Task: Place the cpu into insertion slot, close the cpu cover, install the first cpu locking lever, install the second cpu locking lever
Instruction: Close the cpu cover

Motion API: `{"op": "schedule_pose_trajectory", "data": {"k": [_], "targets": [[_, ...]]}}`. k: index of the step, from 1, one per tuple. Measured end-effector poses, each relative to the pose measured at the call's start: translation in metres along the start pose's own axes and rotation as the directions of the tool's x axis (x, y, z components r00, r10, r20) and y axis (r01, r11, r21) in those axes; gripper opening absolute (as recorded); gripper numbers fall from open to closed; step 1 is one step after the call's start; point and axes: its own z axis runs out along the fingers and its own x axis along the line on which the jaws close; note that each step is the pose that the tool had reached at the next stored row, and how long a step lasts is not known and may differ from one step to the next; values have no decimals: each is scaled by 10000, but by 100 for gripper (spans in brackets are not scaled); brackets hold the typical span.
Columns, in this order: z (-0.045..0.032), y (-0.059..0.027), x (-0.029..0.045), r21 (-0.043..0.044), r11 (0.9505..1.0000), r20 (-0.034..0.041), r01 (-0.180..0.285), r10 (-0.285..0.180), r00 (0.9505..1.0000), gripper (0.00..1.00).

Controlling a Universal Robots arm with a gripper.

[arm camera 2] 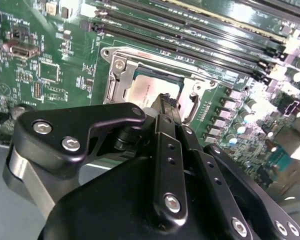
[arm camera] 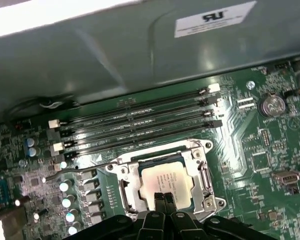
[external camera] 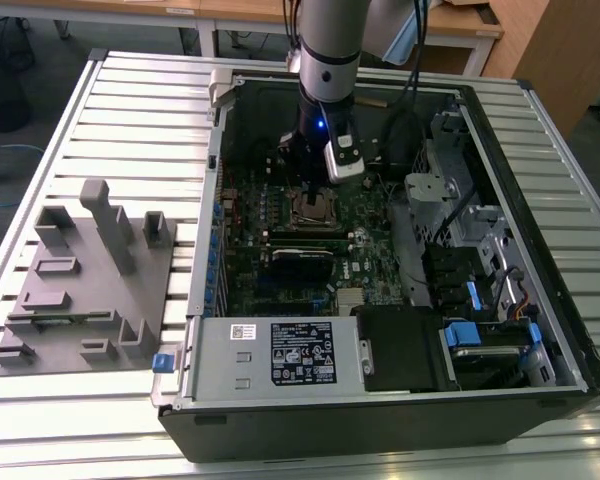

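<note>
Latching looks to be your step: the cpu [arm camera: 165, 181] sits in the slot [arm camera: 152, 161] under the flat-lying cover [arm camera: 202, 172], just below your jaws, which are pinched together and empty, while one lever [arm camera: 75, 171] juts free well to their side, wanting a steady swing down.

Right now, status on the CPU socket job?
Gripper shut, tips at the cpu edge. Chip seated in the insertion slot, cpu cover down around it. Wire locking lever lies alongside.
</note>
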Motion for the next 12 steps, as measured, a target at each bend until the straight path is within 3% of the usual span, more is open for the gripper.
{"op": "schedule_pose_trajectory", "data": {"k": [7,12], "targets": [[7,0,0,-74,9971,50,755,-755,9971,10],[7,0,0,-76,9969,51,789,-789,9969,10]]}}
